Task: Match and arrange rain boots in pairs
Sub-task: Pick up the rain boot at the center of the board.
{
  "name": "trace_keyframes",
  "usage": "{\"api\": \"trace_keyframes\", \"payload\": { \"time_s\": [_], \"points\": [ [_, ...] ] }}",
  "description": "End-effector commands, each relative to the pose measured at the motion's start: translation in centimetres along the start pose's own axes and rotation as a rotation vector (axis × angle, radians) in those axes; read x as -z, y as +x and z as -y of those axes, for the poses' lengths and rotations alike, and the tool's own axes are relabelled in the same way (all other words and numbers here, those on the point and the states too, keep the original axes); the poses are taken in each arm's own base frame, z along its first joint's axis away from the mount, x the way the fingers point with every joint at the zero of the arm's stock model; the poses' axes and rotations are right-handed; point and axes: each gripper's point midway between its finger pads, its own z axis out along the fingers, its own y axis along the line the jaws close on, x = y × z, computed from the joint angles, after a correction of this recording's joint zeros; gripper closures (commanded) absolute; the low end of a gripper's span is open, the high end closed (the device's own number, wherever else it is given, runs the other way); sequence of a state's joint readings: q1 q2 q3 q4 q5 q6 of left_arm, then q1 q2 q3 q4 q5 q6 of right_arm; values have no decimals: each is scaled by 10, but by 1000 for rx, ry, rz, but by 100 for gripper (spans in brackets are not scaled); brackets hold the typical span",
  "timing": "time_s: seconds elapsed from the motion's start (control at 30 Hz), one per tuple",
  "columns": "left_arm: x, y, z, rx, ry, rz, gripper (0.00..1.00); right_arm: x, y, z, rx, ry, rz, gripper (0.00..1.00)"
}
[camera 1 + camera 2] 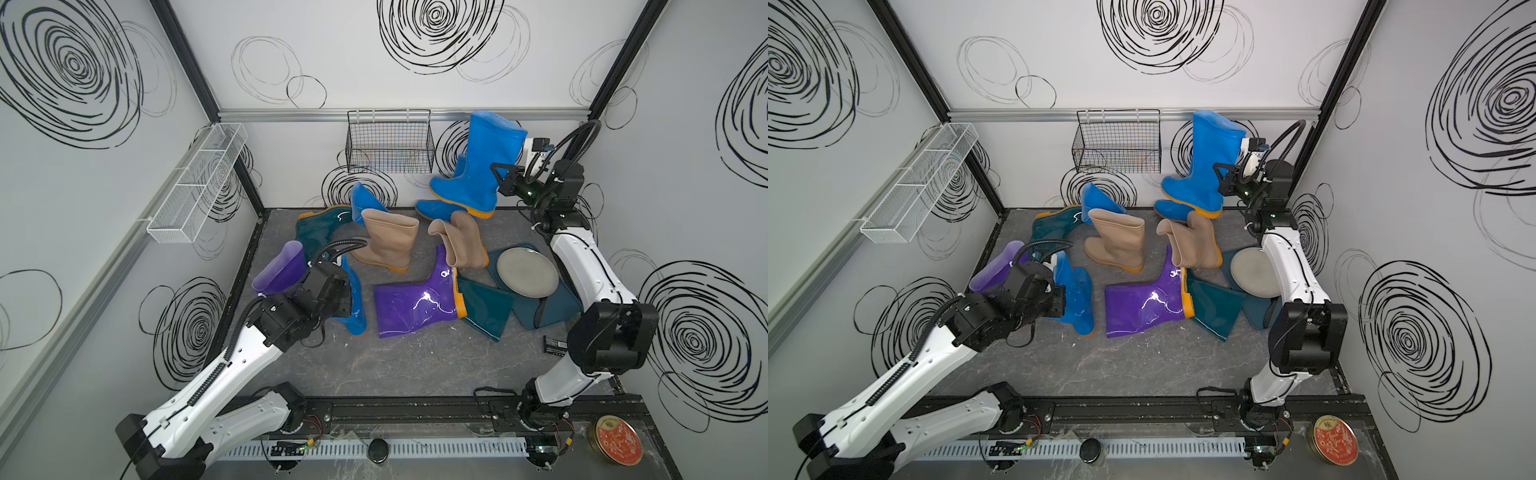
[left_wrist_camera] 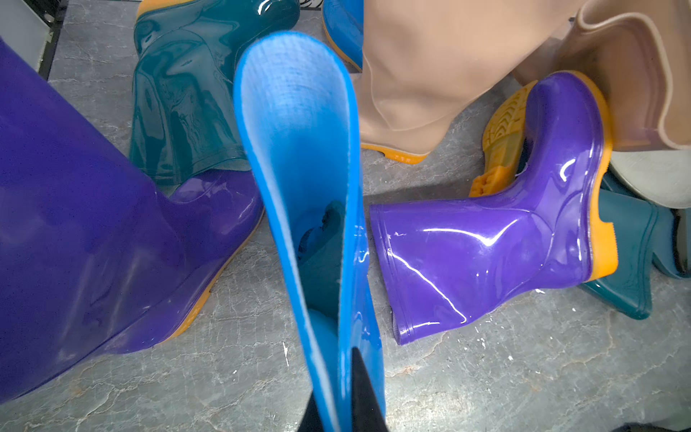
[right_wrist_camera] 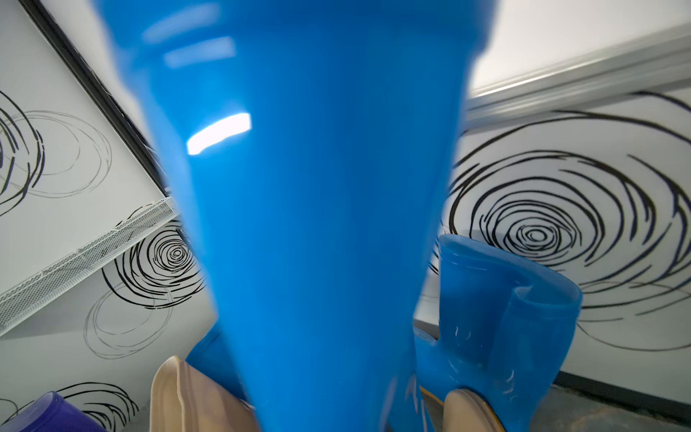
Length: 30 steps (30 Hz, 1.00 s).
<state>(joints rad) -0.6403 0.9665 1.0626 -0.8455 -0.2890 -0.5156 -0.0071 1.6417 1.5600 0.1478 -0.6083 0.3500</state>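
Only the left wrist view shows how the left tool [image 2: 338, 389] grips. Its black fingers [image 2: 364, 385] sit on either side of the shaft wall of the near blue boot [image 2: 299, 149] and are pressed together on it, with the boot's pale woven lining facing the camera. In both top views the wrist covers that spot. They do show this boot standing on the grey counter [image 1: 415, 365] between two purple boots [image 1: 415, 305], with two tan boots [image 1: 388, 243] beyond it.

The right tool [image 1: 498, 172] is clamped on the shaft of the lifted blue boot [image 1: 492, 153], which hangs upright by the back wall with its sole clear of the counter. That shaft fills the right wrist view, and no fingers are in sight there. This view does show something the top views mostly hide: a standing blue boot [image 3: 504, 318] just behind, with its rim folded in.
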Motion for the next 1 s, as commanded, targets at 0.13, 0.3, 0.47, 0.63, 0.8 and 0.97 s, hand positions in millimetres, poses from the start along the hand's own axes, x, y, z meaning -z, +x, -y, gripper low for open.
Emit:
{"api": "trace_keyframes", "payload": {
  "time_s": [0.13, 0.3, 0.47, 0.63, 0.8, 0.97],
  "points": [
    [5, -24, 8, 23, 46, 115, 100, 39, -57, -43, -5, -78, 70, 100],
    [4, -24, 9, 18, 56, 117, 100, 45, -48, -45, -21, -88, 34, 100],
    [2, -24, 11, 17, 62, 115, 100, 48, -44, -34, 13, -19, 42, 100],
    [0, -22, 13, 21, 69, 108, 100, 60, -40, 0, 61, 205, 64, 100],
    [-4, -22, 11, 18, 56, 113, 100, 81, -34, 28, 81, 398, 84, 100],
    [-11, -23, 14, 13, 54, 99, 100, 93, -20, 57, 70, 545, 76, 100]
  ]
}}
